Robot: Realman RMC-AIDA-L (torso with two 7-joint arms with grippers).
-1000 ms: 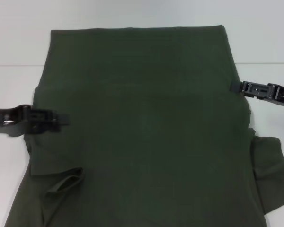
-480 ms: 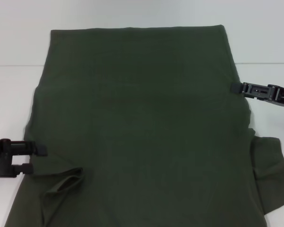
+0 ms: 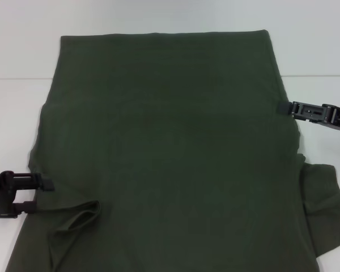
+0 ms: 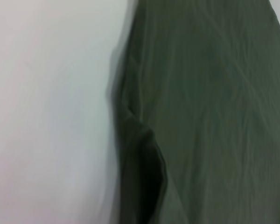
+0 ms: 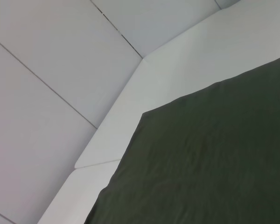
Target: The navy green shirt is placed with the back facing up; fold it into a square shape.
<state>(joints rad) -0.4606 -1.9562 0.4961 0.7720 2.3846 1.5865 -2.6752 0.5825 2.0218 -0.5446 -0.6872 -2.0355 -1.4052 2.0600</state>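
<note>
The navy green shirt [image 3: 170, 153] lies flat on the white table [image 3: 11, 113], plain side up, hem at the far end. Its left sleeve [image 3: 78, 220] is folded in over the body. Its right sleeve [image 3: 327, 207] lies spread out to the side. My left gripper [image 3: 37, 195] is open at the shirt's left edge, near the folded sleeve, and holds nothing. My right gripper [image 3: 282, 106] is at the shirt's right edge, about halfway along it. The left wrist view shows the shirt [image 4: 214, 116] edge and a fold. The right wrist view shows the shirt's [image 5: 214, 163] far corner.
Bare white table shows on both sides of the shirt and beyond it [image 3: 158, 17]. A table seam [image 3: 17, 78] runs across at the far left. Pale wall panels [image 5: 46, 56] stand beyond the table's far edge in the right wrist view.
My left gripper has moved from the middle of the shirt's left edge back toward the near end, off the cloth. My right gripper has shifted slightly outward.
</note>
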